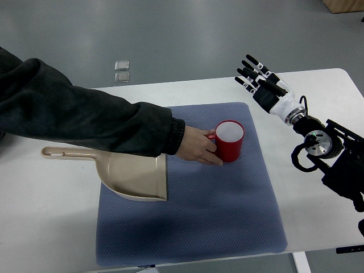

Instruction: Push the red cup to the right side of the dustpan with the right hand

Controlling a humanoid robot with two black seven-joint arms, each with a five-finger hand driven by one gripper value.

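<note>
Cup position: red cup [229,140] upright on the blue mat [227,227], right of the dustpan [133,175], gripped by a person's hand [196,145].
Robot hand: right robot hand [259,77] raised, fingers spread, empty.
Bearing: cup lies left of and nearer than the robot hand, well apart.
Left arm: not visible.

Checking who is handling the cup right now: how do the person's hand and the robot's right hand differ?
The person's hand rests on the blue mat and grips the red cup by its handle side; the right hand holds nothing, fingers spread. The person's hand reaches in from the left in a dark sleeve; the right hand is black and white, over the bare table near its far edge. Both are to the right of the dustpan.
</note>
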